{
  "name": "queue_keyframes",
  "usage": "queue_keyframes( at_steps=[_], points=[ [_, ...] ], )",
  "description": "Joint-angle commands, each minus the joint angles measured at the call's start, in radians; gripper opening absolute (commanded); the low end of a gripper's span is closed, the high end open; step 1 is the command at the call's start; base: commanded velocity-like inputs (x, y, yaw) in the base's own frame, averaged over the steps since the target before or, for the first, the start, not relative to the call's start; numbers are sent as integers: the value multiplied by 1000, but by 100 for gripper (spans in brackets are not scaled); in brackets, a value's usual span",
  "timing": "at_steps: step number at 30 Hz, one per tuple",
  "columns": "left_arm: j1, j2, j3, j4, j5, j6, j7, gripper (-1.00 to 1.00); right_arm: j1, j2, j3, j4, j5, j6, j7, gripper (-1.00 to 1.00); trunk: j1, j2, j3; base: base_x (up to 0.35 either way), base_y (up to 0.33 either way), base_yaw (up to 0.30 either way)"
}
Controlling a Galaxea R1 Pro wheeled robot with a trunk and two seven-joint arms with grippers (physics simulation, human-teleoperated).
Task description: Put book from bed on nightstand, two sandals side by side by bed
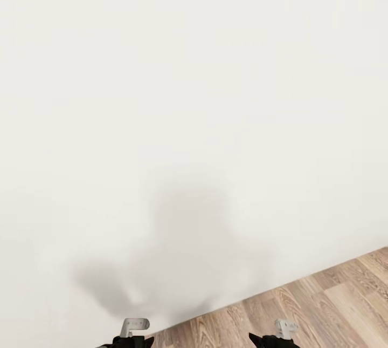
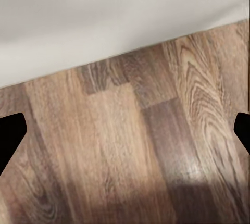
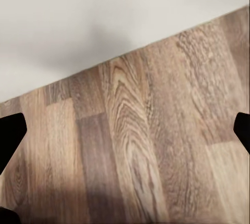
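Nearest, at the foot of the head view, the left gripper (image 1: 132,332) and the right gripper (image 1: 280,332) show as grey brackets on black bodies, hanging low on either side. In each wrist view the dark fingertips (image 2: 11,133) sit at opposite edges with bare floor between them, so both sets of fingers look spread wide and hold nothing. Beneath them runs the wood-plank floor (image 1: 323,305), mid-brown boards with bold looping grain, some planks darker than their neighbours, matte with a faint sheen. Beyond it rises a plain white wall (image 1: 194,94), smooth and featureless except for the robot's soft grey shadow (image 1: 183,251) spread over its lower part. I cannot place the book, bed, nightstand or sandals from here. The robot is probably still travelling or searching; the next move likely calls for turning the base away from the wall.
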Motion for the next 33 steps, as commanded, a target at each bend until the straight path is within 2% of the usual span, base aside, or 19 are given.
queue_keyframes(
  at_steps=[1,33],
  points=[
    [-1,0,-1,1,7,-2,-4,100,-1,0,-2,2,-6,-1,5,100,0,0,-1,0,0,-279],
    [-1,-1,-1,2,5,-4,-4,100,-1,0,-2,2,-7,-1,5,100,0,0,-1,0,0,-281]
  ],
)
